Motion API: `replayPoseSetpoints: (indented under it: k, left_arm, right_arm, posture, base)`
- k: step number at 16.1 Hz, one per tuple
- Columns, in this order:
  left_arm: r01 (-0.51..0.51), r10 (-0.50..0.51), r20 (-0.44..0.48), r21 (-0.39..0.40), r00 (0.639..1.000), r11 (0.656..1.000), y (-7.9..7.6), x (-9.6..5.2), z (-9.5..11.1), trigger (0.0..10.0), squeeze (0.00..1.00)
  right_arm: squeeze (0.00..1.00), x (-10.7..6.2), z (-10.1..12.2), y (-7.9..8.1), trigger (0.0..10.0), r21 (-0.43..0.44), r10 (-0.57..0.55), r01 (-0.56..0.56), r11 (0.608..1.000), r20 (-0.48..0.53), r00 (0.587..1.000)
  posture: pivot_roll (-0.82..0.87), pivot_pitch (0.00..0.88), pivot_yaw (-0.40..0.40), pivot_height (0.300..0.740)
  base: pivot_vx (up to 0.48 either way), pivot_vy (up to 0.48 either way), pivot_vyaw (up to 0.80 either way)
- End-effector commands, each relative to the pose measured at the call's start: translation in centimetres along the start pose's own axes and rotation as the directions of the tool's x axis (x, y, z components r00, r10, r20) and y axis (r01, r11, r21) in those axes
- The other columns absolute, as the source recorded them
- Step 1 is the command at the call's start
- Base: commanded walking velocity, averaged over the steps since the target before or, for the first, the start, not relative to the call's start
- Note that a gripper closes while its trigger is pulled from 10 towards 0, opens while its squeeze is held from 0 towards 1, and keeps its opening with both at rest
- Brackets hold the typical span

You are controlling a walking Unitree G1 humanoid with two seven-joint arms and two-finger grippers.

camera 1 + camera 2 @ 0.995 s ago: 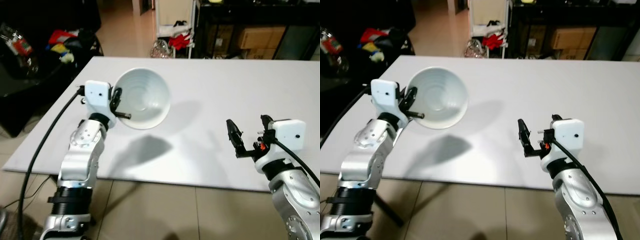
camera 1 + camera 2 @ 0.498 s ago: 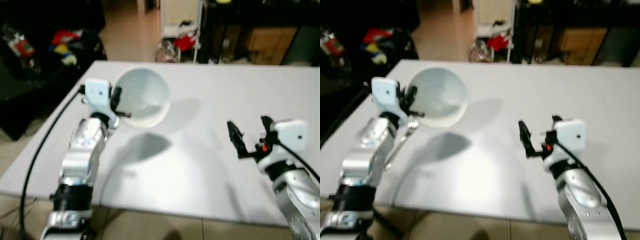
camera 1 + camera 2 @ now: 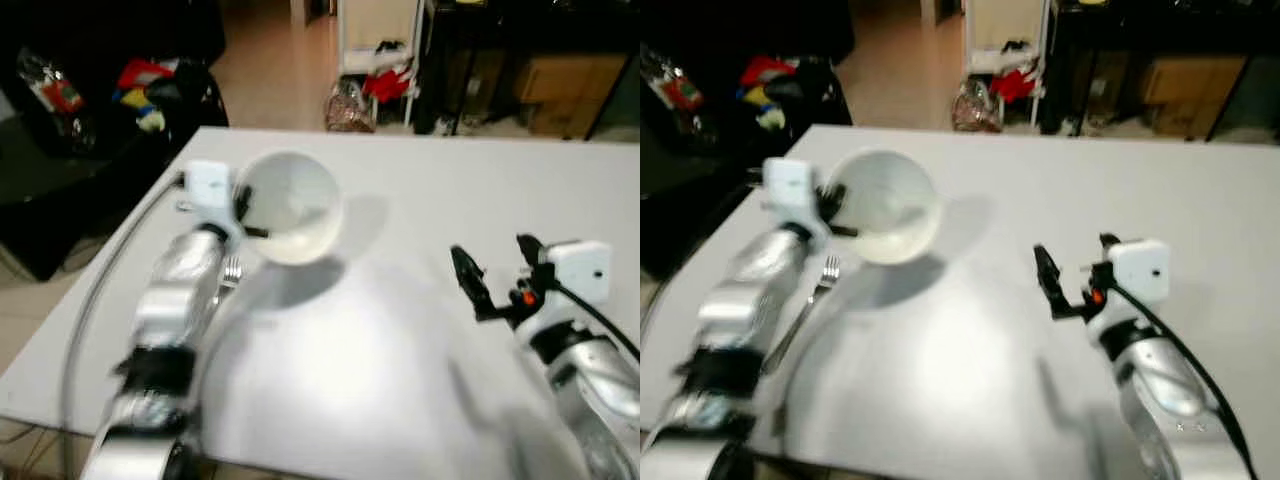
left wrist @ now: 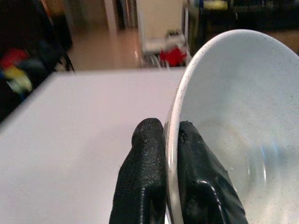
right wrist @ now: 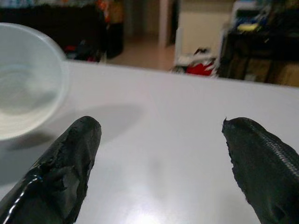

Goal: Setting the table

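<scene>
One bowl (image 3: 290, 205) hangs tilted above the counter (image 3: 420, 330), its rim clamped in the left tool (image 4: 163, 140) — level it, lower gently (fork (image 3: 812, 295) just below-left); right tool (image 3: 490, 280) gapes, empty.

Left gripper (image 4: 163, 140) jaws pinched together; right gripper (image 3: 492, 272) jaws wide apart.

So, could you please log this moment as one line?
left hand: pinching white bowl rim, over table | right hand: open, empty | fork: on table
</scene>
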State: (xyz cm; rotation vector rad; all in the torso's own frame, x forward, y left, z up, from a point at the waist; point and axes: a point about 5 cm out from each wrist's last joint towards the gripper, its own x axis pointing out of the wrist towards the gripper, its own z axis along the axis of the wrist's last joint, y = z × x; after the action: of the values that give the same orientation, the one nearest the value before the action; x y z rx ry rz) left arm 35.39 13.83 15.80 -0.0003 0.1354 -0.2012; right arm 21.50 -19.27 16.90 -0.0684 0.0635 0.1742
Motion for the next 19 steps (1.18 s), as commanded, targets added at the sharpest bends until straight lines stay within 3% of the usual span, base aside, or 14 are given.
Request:
replayPoseSetpoints:
  k: [1, 5, 9, 16, 17, 18, 19]
  left_arm:
    - [-0.008, 0.008, -0.003, -0.011, 1.0, 1.0, 0.2, 0.5, 0.7, 10.0, 0.0]
    - [-0.077, 0.043, -0.179, -0.186, 0.983, 0.98, 0.3, 3.1, -0.1, 10.0, 0.0]
    - [-0.176, 0.08, -0.291, -0.319, 0.953, 0.931, 0.7, 4.0, -0.9, 10.0, 0.0]
    - [-0.338, 0.183, -0.412, -0.342, 0.893, 0.877, 1.7, 3.8, -2.8, 10.0, 0.0]
    - [-0.342, 0.182, -0.417, -0.35, 0.891, 0.872, 1.7, 3.9, -2.8, 10.0, 0.21]
    - [-0.348, 0.184, -0.423, -0.352, 0.887, 0.869, 1.7, 3.9, -2.8, 10.0, 1.0]
    - [-0.348, 0.181, -0.423, -0.36, 0.888, 0.866, 1.7, 3.9, -2.6, 10.0, 1.0]
  right_arm:
    - [0.0, 0.0, 0.3, 0.6, 10.0, 0.01, 0.052, -0.052, 0.999, 0.01, 0.999]
    - [0.0, -0.5, 0.5, 1.6, 10.0, -0.036, 0.259, -0.26, 0.965, -0.031, 0.966]
    - [0.0, -1.4, 0.0, 2.6, 10.0, -0.038, 0.398, -0.403, 0.914, -0.094, 0.912]
    - [0.0, -2.0, -0.4, 3.3, 10.0, -0.011, 0.476, -0.481, 0.877, -0.133, 0.87]
    - [0.0, -2.1, -0.4, 3.3, 10.0, -0.006, 0.481, -0.487, 0.874, -0.136, 0.866]
    - [0.0, -2.1, -0.4, 3.3, 10.0, -0.001, 0.485, -0.49, 0.872, -0.139, 0.863]
    - [0.0, -2.1, -0.4, 3.3, 10.0, 0.001, 0.487, -0.492, 0.871, -0.141, 0.862]
  posture:
    - [-0.07, 0.0, 0.081, 0.74]
    - [-0.08, 0.0, 0.105, 0.74]
    - [-0.08, 0.0, 0.108, 0.74]
    - [-0.08, 0.0, 0.104, 0.74]
    - [-0.08, 0.0, 0.103, 0.74]
    - [-0.08, 0.0, 0.102, 0.74]
    - [-0.08, 0.0, 0.101, 0.74]
  base:
    - [0.0, 0.0, 0.0]
    - [0.0, 0.0, 0.0]
    - [0.0, 0.0, 0.0]
    - [0.0, 0.0, 0.0]
    - [0.0, 0.0, 0.0]
    - [0.0, 0.0, 0.0]
    - [0.0, 0.0, 0.0]
